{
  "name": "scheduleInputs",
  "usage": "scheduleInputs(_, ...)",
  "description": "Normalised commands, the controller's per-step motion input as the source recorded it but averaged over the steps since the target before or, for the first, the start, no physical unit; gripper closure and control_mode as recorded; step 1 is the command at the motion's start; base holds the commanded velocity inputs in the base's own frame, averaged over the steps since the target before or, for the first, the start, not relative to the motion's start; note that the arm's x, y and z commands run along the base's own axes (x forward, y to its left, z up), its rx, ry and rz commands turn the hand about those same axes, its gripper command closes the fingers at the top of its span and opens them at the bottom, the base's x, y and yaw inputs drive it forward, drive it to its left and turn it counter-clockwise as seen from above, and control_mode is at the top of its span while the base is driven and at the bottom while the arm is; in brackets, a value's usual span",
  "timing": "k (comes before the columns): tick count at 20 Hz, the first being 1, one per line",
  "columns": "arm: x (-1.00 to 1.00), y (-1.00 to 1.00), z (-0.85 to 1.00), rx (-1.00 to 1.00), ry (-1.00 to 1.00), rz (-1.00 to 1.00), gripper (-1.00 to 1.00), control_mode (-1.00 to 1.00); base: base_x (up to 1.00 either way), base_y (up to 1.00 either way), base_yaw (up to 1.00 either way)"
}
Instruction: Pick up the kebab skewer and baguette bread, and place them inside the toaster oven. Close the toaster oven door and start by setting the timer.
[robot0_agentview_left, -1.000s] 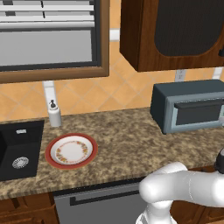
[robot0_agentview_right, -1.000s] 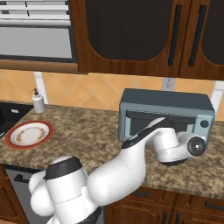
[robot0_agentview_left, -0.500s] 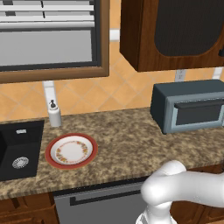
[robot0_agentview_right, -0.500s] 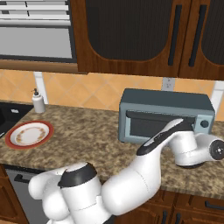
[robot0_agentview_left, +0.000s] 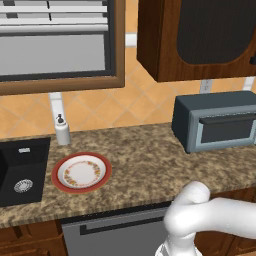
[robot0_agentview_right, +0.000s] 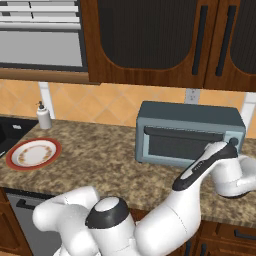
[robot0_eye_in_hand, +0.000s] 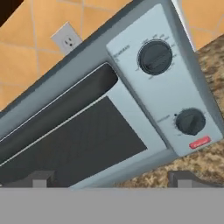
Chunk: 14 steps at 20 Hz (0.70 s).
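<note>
A: On your left, the toaster oven door (robot0_eye_in_hand: 83, 131) is shut, on the toaster oven (robot0_agentview_right: 189, 134) at the counter's right end.

B: Your gripper (robot0_eye_in_hand: 111, 179) hangs spread apart before it; the timer knob (robot0_eye_in_hand: 189, 121) sits right, so you risk brushing the upper dial (robot0_eye_in_hand: 155, 57).

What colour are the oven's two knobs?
Dark grey, nearly black, on the oven's pale grey panel; clearest in the hand view.

toaster oven (robot0_eye_in_hand: 131, 100) panel markings blurred, unreadable
</note>
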Motion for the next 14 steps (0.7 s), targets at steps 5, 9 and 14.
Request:
scheduleInputs(5,0.21,0.00,-0.16,0.25,0.00,-0.19,-1.00,-1.00,0.00,0.00,0.00)
scheduleInputs(9,0.11,-0.07,-0.24,0.18,-0.02,-0.18,-1.00,-1.00,0.00,0.00,0.00)
scheduleInputs(14,0.21,0.00,-0.37,0.11,-0.03,-0.19,-1.00,-1.00,0.00,0.00,0.00)
